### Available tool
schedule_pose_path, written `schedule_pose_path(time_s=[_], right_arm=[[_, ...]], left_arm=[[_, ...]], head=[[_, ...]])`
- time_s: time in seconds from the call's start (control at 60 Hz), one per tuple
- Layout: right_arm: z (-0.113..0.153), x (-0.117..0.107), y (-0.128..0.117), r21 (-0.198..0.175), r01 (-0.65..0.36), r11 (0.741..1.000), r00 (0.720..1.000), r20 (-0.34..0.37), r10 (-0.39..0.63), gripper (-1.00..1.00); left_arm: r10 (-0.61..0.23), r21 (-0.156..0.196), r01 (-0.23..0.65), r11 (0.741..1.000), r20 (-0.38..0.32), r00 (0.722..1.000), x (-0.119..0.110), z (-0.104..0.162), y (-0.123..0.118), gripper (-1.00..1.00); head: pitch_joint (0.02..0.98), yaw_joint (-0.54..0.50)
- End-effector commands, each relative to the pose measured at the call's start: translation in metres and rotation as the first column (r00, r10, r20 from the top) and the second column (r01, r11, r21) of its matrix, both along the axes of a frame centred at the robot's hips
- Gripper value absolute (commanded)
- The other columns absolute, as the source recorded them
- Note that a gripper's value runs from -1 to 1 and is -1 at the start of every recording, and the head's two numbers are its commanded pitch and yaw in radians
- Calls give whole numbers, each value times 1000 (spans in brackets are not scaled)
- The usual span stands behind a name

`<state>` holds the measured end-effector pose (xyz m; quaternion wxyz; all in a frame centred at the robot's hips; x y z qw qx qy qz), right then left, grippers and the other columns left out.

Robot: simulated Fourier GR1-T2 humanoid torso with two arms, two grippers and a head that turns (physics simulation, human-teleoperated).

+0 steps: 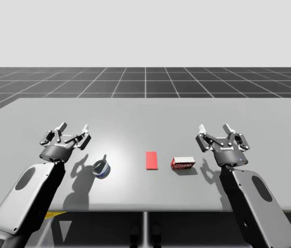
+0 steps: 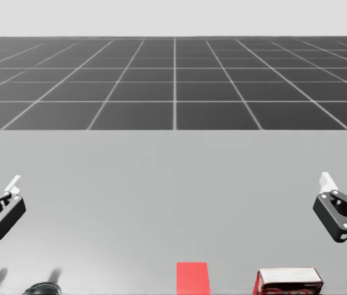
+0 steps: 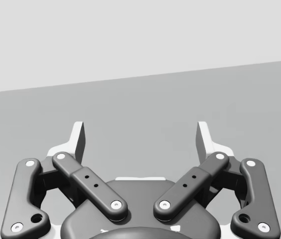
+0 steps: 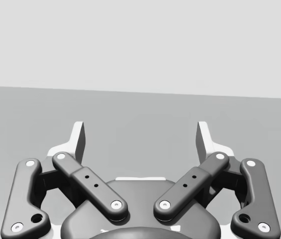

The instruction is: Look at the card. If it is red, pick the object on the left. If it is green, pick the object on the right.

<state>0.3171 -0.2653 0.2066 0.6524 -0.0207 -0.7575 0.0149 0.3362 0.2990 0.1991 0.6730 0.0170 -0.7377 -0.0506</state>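
A red card [image 1: 151,160] [image 2: 192,278] lies flat near the table's front, in the middle. Left of it sits a small dark blue-banded cup [image 1: 101,168] [image 2: 41,287]. Right of the card lies a red box with a white top [image 1: 182,163] [image 2: 288,281]. My left gripper [image 1: 74,129] [image 3: 140,139] hovers open, left of and beyond the cup, with nothing between its fingers. My right gripper [image 1: 215,128] [image 4: 140,139] stands open right of the box, likewise empty.
The grey table [image 1: 145,113] stretches far back behind the objects. Its front edge runs just below the cup and the box. A dark gridded floor [image 1: 145,80] lies beyond the table.
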Motion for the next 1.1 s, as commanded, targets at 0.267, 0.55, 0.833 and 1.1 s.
schedule_pose_path(time_s=[0.267, 0.55, 0.833, 1.1], right_arm=[[-1, 2, -1, -14, 12, 1000, 1000, -5, -12, -1000], [-3, 3, 0, -27, 19, 999, 1000, -5, -20, -1000], [-3, 2, 1, -31, 19, 999, 1000, -4, -20, -1000], [-4, 3, 2, -33, 13, 999, 1000, -10, -13, -1000]], left_arm=[[-11, 17, 11, 1000, 2, 1000, 2, -2, -2, -1000], [-16, 22, 16, 1000, 7, 1000, 2, 0, -4, -1000], [-16, 22, 16, 1000, 10, 1000, 0, 0, -4, -1000], [-15, 21, 15, 1000, 9, 1000, 0, 0, -4, -1000]], head=[[764, 10], [901, -22], [892, -17], [893, 49]])
